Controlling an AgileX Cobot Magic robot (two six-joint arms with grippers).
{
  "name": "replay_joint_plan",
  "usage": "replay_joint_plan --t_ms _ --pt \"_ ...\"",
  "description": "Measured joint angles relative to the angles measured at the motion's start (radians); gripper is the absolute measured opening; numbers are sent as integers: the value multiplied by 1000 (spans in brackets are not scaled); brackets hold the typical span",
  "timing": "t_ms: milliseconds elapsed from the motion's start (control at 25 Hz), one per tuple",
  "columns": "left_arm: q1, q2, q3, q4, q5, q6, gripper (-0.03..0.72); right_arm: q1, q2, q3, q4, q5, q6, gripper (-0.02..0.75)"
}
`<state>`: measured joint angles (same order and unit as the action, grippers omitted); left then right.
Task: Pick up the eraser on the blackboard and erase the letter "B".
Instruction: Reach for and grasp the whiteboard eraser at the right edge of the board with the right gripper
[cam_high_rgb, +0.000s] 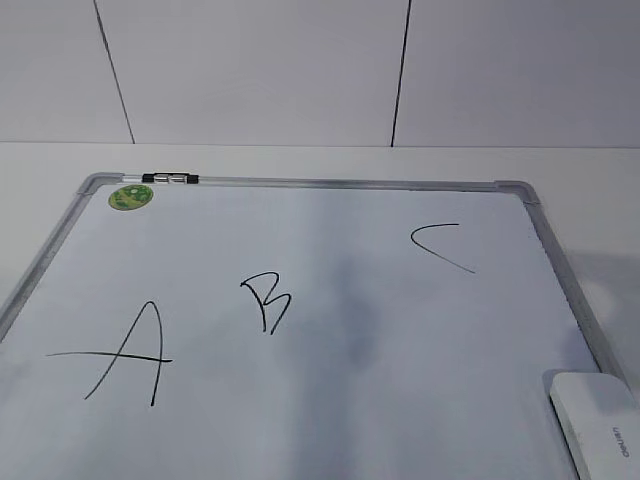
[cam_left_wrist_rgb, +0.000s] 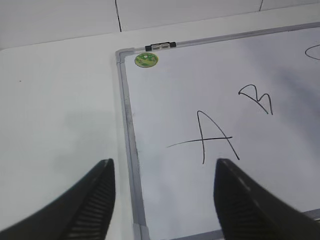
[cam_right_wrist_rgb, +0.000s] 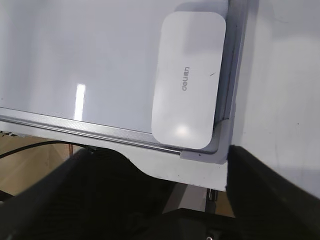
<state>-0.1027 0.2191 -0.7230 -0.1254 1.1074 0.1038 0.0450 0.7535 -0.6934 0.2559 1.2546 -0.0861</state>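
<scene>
Exterior view first: the blackboard (cam_high_rgb: 300, 400) lies flat on the white bench (cam_high_rgb: 300, 160), reaching toward its far edge, with the "A" (cam_high_rgb: 125, 350), the letter "B" (cam_high_rgb: 266, 300) and the "C" (cam_high_rgb: 440, 245) all intact. The eraser (cam_high_rgb: 598, 420) peeks in at the board's near right corner, half cut off. No arm shows here.

Left wrist view: the left gripper (cam_left_wrist_rgb: 162, 200) hangs over the board's left frame, jaws wide, nothing between them. A green sticker (cam_left_wrist_rgb: 146, 60) sits by the far left corner; the eraser is out of sight.

Right wrist view: here's the whole eraser, grey lettering up, tucked against the frame corner near the bench's front edge. The right gripper (cam_right_wrist_rgb: 155, 200) hovers short of it, jaws spread wide and empty. No letters visible.
</scene>
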Motion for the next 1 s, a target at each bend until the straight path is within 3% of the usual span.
replay_joint_plan --t_ms 120,400,800,1000 --pt "-10 120 -62 -2 -4 -5 475 0 6 0 4 0 -13 639" --pt "-13 409 -77 -6 -72 -24 479 0 6 0 21 -43 -15 587" --pt "-11 816 -132 -49 -208 -24 538 0 6 0 23 -43 -19 574" --pt "57 1006 -174 -47 -224 -24 538 0 6 0 24 -43 -22 573"
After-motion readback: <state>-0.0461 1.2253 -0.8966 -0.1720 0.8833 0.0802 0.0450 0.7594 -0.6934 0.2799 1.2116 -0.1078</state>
